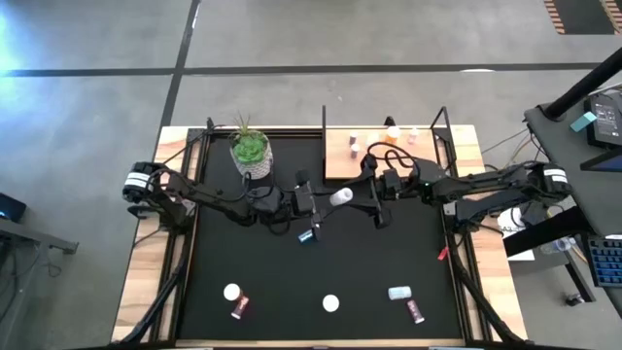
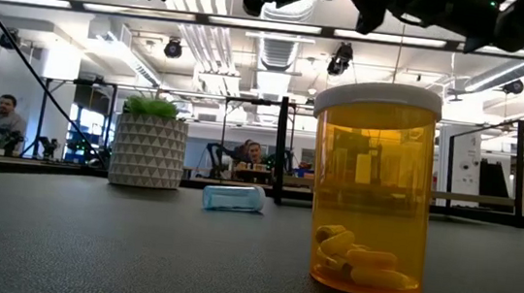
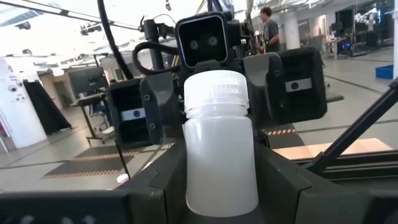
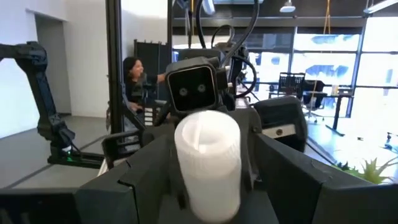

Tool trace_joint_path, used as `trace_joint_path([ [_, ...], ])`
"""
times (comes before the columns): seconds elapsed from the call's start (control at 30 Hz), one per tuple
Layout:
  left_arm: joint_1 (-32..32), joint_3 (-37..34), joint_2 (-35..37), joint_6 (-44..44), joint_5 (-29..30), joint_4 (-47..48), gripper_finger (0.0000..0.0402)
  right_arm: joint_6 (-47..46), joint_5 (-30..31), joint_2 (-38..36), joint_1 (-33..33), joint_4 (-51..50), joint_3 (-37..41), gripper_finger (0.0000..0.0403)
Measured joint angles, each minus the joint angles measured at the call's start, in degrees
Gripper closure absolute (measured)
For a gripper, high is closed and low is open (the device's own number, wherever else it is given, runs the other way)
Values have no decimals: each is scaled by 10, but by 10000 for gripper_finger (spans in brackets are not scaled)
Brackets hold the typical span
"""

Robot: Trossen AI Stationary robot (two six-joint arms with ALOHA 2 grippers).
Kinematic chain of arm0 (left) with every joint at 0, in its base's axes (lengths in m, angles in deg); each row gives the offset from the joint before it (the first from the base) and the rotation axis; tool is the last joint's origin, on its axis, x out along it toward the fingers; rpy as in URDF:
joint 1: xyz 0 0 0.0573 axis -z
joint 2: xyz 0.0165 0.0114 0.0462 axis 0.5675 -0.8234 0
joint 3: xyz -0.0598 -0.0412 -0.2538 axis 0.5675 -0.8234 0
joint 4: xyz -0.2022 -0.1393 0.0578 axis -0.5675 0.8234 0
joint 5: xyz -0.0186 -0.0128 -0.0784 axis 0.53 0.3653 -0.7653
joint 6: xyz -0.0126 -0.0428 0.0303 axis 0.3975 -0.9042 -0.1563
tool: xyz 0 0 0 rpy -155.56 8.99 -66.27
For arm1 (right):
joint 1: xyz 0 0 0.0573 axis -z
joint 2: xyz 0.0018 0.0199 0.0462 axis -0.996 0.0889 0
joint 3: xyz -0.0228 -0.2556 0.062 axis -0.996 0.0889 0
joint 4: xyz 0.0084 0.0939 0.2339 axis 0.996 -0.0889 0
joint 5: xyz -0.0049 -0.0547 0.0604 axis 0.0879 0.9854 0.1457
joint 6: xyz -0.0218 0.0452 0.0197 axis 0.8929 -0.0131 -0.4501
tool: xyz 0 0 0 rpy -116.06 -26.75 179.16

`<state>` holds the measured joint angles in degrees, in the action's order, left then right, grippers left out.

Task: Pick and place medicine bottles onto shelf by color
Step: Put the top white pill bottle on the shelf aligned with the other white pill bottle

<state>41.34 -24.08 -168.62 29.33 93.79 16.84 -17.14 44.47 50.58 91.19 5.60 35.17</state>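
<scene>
Caught mid-handover above the centre of the bench [image 1: 408, 253], just below the shelf [image 1: 335, 160] at upper centre of the high view. Held the white bottle [image 1: 340, 197] on its side in the left claw [image 1: 324, 200], closed around the body with the cap pointing away. Met it cap-first with the right claw [image 1: 362, 194], set around the cap end; could not tell whether that side gripped yet. Left other bottles lying across the lower bench, with a few already standing on the shelf. Risked a drop: if released by the left before a firm hold on the right, likely to fall to the mat and roll. Risked also a slip on the ribbed cap.
</scene>
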Motion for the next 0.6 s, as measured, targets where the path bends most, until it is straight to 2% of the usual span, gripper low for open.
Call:
trace_joint_path([
  [0.33, 1, -1, 0, 9, 0, -3, 269, -5, 0, 34, -1, 4, -32, 185],
  [0.6, 1, -1, 0, 9, 1, -4, 269, -10, -2, 27, -1, 3, -32, 243],
])
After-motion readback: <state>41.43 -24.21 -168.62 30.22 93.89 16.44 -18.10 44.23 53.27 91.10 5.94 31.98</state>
